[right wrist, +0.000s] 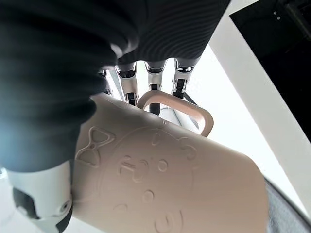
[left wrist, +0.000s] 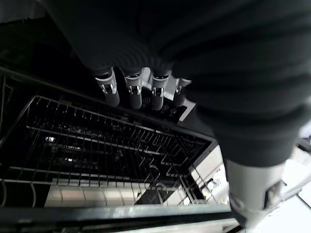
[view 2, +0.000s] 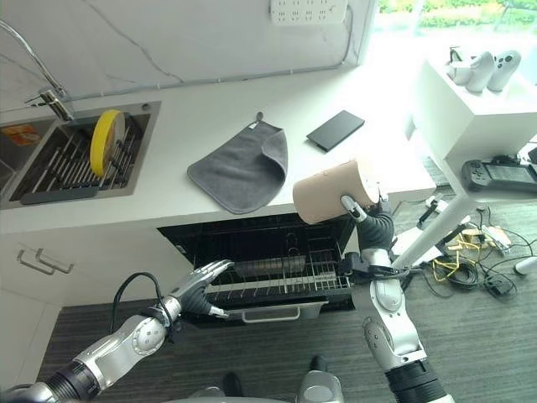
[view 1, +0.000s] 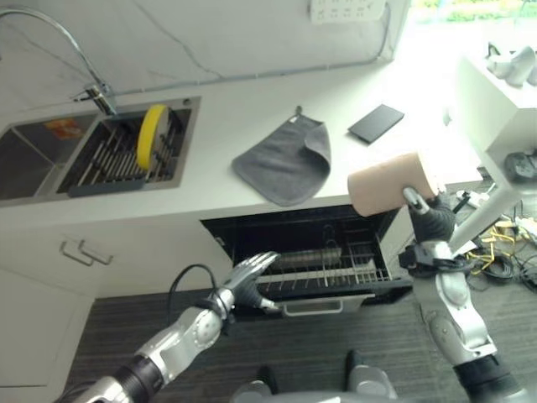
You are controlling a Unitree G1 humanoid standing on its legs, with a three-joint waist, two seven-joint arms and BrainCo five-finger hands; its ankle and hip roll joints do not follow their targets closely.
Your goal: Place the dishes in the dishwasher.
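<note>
My right hand (view 1: 430, 220) is shut on a beige mug (view 1: 390, 182), holding it on its side at counter height above the right end of the open dishwasher (view 1: 319, 252). In the right wrist view the fingers (right wrist: 153, 80) curl through the mug's handle (right wrist: 181, 110). The wire rack (view 1: 327, 269) is pulled out, with a dark piece lying in it. My left hand (view 1: 250, 277) is moving, open, at the rack's front left edge, its fingers (left wrist: 133, 90) straight over the rack (left wrist: 97, 145). A yellow plate (view 1: 152, 134) stands upright in the sink's rack (view 1: 126, 155).
A grey cloth (view 1: 288, 159) and a black flat slab (view 1: 376, 122) lie on the white counter (view 1: 218, 126). A faucet (view 1: 84, 63) arches over the sink. A white stand (view 2: 470, 109) with controllers is at the right, cables on the floor beneath.
</note>
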